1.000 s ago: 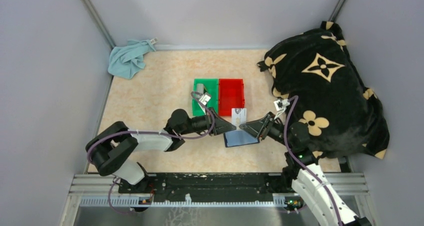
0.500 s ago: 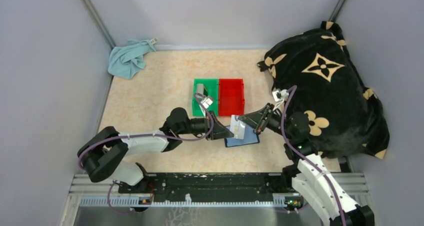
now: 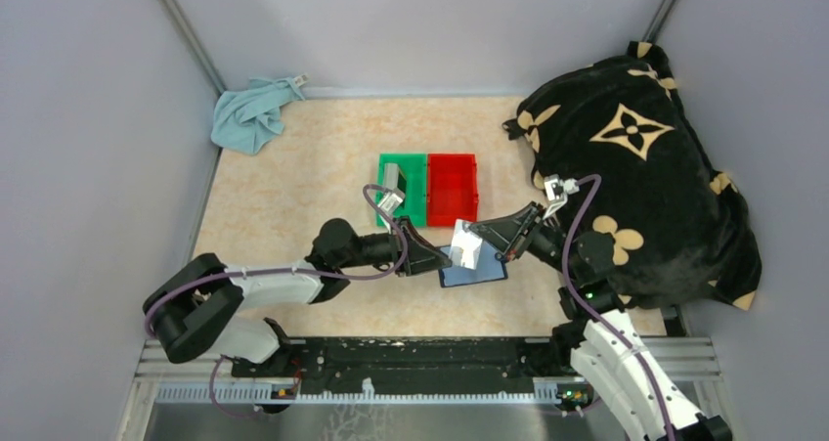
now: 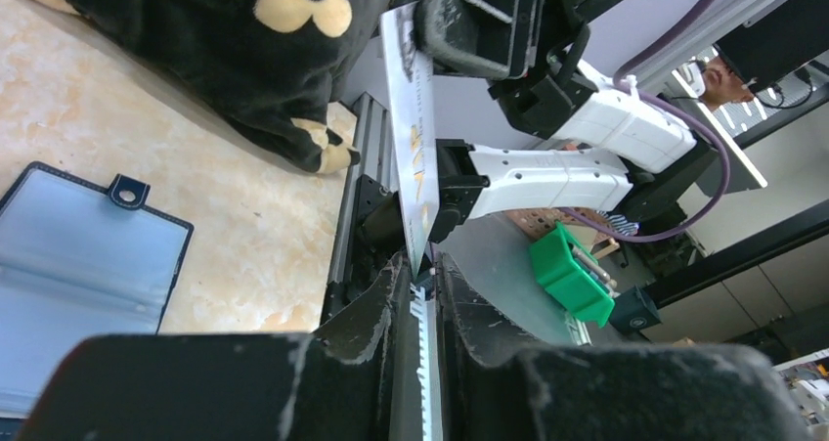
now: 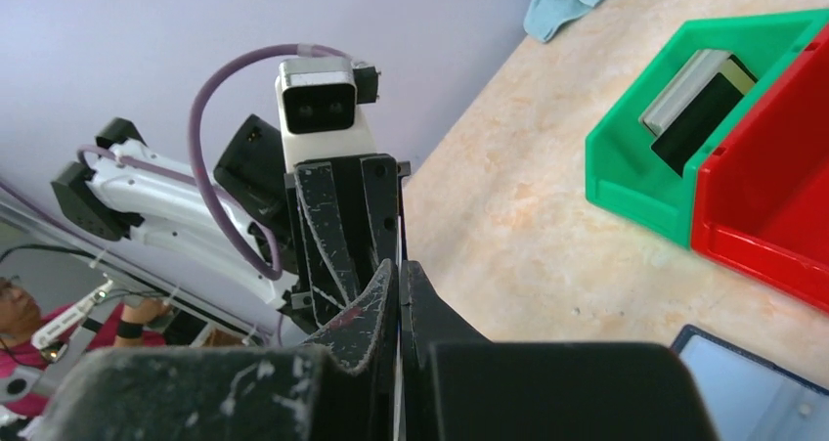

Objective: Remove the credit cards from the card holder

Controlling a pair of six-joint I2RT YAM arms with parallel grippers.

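The navy card holder (image 3: pixel 473 271) lies open on the table; it also shows in the left wrist view (image 4: pixel 78 255). My right gripper (image 3: pixel 477 238) is shut on a grey-white credit card (image 3: pixel 465 246) and holds it on edge above the holder. In the left wrist view the card (image 4: pixel 411 138) hangs from the right gripper (image 4: pixel 469 21). Its lower corner sits at the tips of my left gripper (image 4: pixel 418 265), whose jaws stand a narrow gap apart. In the right wrist view my right gripper (image 5: pixel 399 265) pinches the card, seen edge-on. Another grey card (image 3: pixel 394 175) lies in the green bin (image 3: pixel 415 167).
A red bin (image 3: pixel 453 187) stands right of the green one, just behind the grippers. A black flower-patterned blanket (image 3: pixel 635 167) fills the right side. A light blue cloth (image 3: pixel 252 113) lies at the back left corner.
The right gripper has lifted the card a little over the holder. The left gripper has drawn back slightly to the left, its tips now at the card's lower corner.
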